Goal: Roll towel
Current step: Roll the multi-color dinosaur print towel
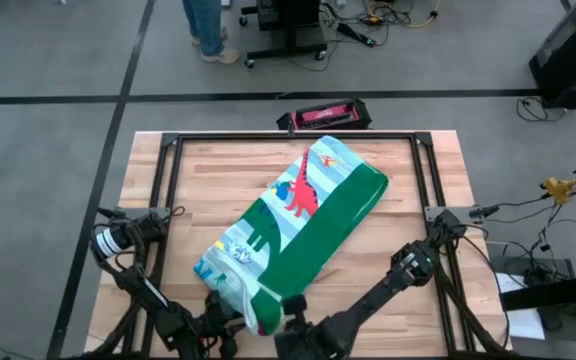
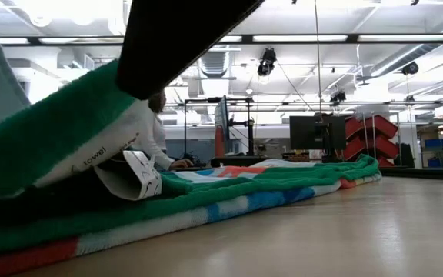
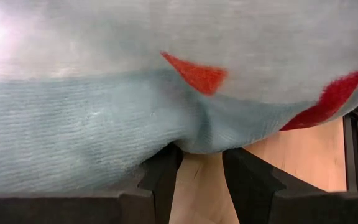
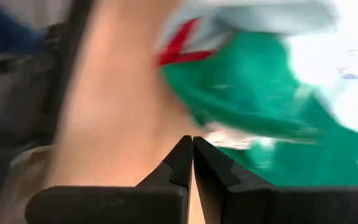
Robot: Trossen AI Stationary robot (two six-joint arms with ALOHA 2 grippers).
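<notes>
The towel (image 1: 308,215) lies folded into a long strip, slanting from the table's near middle to its far right. It shows a green border and a pale blue centre with a red dinosaur. Its near end (image 2: 60,138) is raised off the wood, and a white label hangs under it. My left gripper (image 3: 201,152) is at this near end, fingertips buried in the cloth. My right gripper (image 4: 192,140) is shut and empty. It hovers over bare wood just beside the same end (image 1: 290,318), next to the green edge (image 4: 247,93). My left gripper has the towel's near end. A pale blue bulge of cloth (image 3: 197,134) sags down between its two fingers, which stand apart around it. The cloth hides the fingertips, so the layers cannot be counted. That end is held up off the table while the rest of the strip lies flat.
A black metal frame (image 1: 168,200) runs around the wooden table top. A red and black case (image 1: 326,115) sits past the far edge, and a person's legs (image 1: 208,30) show beyond it. Bare wood lies to the right of the towel (image 1: 408,190).
</notes>
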